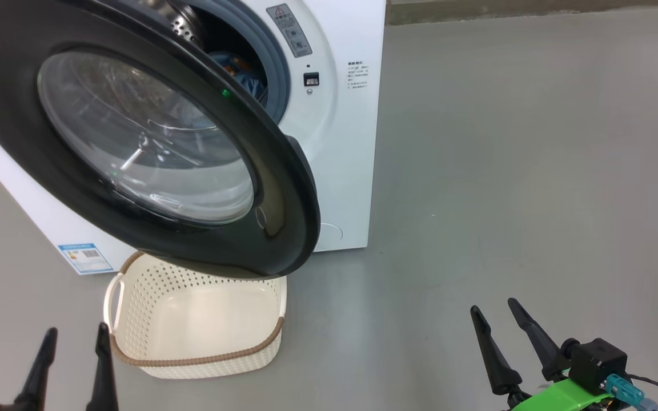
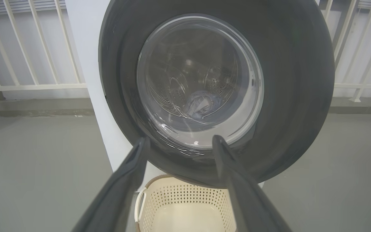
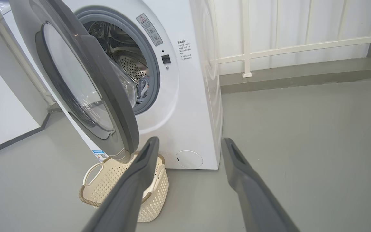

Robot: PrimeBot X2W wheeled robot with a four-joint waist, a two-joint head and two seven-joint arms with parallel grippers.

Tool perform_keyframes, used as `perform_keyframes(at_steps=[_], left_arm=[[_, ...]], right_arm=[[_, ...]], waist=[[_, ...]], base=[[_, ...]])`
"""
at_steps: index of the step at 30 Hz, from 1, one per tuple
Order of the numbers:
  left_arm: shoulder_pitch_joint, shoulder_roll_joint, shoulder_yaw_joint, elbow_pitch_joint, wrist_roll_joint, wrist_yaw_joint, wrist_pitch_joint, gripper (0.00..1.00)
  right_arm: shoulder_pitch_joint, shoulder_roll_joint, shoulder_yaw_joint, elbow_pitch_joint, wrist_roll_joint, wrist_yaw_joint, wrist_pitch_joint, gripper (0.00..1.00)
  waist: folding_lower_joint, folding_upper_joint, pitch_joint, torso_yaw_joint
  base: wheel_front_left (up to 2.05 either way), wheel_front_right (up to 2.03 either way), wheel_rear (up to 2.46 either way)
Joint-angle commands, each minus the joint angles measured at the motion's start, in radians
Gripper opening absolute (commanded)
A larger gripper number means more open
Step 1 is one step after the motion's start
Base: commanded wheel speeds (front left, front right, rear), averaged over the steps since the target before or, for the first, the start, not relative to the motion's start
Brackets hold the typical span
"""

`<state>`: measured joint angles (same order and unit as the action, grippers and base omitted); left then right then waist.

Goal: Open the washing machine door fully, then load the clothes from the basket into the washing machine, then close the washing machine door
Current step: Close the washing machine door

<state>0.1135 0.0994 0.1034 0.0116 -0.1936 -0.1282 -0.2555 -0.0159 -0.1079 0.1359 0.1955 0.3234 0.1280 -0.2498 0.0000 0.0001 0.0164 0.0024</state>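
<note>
Risk: light-blue printed cloth (image 1: 244,74) beside grey rubber ring (image 1: 281,80) may get pinched when glossy black-rimmed round door (image 1: 283,188) shuts | both jaws spread, empty

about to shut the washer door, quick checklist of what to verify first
1. Basket emptied: ok, its bottom is bare.
2. Clothes inside the washing machine: ok, blue fabric lies in the drum.
3. Fabric clear of the grey rubber ring: cannot tell, it sits close to the ring.
4. Left gripper and right gripper free: ok, both open and empty.
5. Washing machine door clear of the basket rim below it: cannot tell.
6. Gap between door and opening free of arms: ok in the right wrist view.
</note>
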Motion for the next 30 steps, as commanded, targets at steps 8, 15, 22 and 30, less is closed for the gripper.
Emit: perform_keyframes(at_steps=[8, 15, 22, 30], left_arm=[[0.027, -0.022, 0.012, -0.059, 0.048, -0.002, -0.006, 1.0], [0.054, -0.039, 0.021, -0.051, 0.062, -0.002, -0.006, 1.0], [0.065, -0.046, 0.025, -0.038, 0.072, -0.002, -0.006, 1.0], [0.073, -0.049, 0.026, -0.025, 0.068, 0.003, -0.006, 1.0]], right_arm=[[0.004, -0.008, 0.019, -0.026, -0.003, 0.003, -0.012, 1.0], [0.007, -0.007, 0.016, -0.025, -0.005, 0.003, -0.012, 1.0], [0.008, -0.005, 0.014, -0.026, -0.006, 0.003, -0.012, 1.0], [0.007, -0.005, 0.013, -0.027, -0.008, 0.003, -0.012, 1.0]], waist=[[0.0, -0.0001, 0.001, 0.001], [0.0, -0.0001, -0.005, -0.003], [0.0, -0.0001, -0.009, -0.004], [0.0, -0.0001, -0.01, -0.004]], base=[[0.0, 0.0, 0.0], [0.0, 0.0, 0.0], [0.0, 0.0, 0.0], [0.0, 0.0, 0.0]])
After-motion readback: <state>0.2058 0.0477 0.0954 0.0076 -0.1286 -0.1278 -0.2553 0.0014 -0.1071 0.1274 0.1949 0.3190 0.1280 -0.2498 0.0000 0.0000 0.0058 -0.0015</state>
